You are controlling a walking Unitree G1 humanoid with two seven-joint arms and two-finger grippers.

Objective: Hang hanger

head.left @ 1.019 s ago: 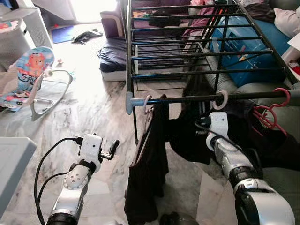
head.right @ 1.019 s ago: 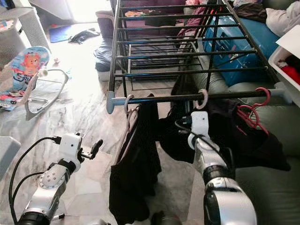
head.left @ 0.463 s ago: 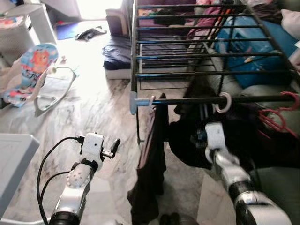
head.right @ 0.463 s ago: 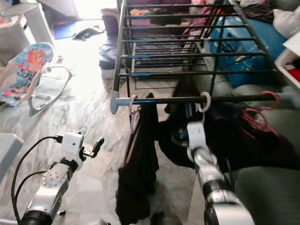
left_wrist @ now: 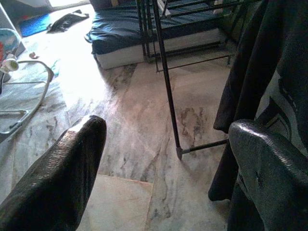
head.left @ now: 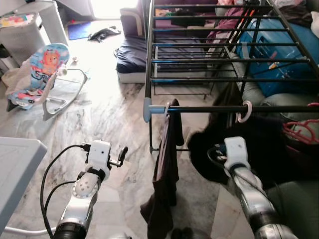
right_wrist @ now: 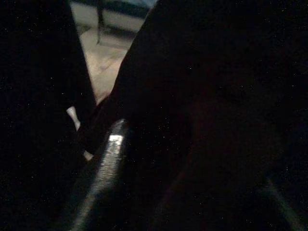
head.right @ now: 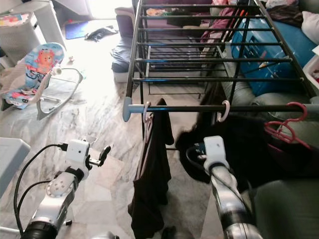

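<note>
Two arms are reaching out over the marble floor [head.left: 114,114], and nearest to me the left gripper [head.left: 121,155] is hovering in open air, its fingers [left_wrist: 62,178] spread wide with nothing between them, well apart from the drying rack [head.left: 209,59]. Over on the other side the right gripper [head.right: 198,149] is pushing into a dark garment [head.right: 234,144] draped below the front rail [head.right: 219,108]; its wrist view is nearly black, so I cannot tell whether its jaws are spread or pinching cloth. Just above and slightly beyond that wrist, a pale hanger hook [head.right: 224,110] is sitting on the rail, which is running across in front of the robot from side to side, so the hanger's long axis is presumably lying along or under it, though the body of the hanger is hidden in the dark fabric. The right arm is clearly the nearer one to it, and any further move looks to be upward and forward from those jaws. Further left along the rail a second black garment [head.left: 167,169] is hanging from a white hook [head.left: 166,110], and at the right end a red hanger [head.right: 284,127] is dangling. A blue box is sitting at the right side of the rack, and a baby bouncer [head.left: 42,74] on the floor to its left.
</note>
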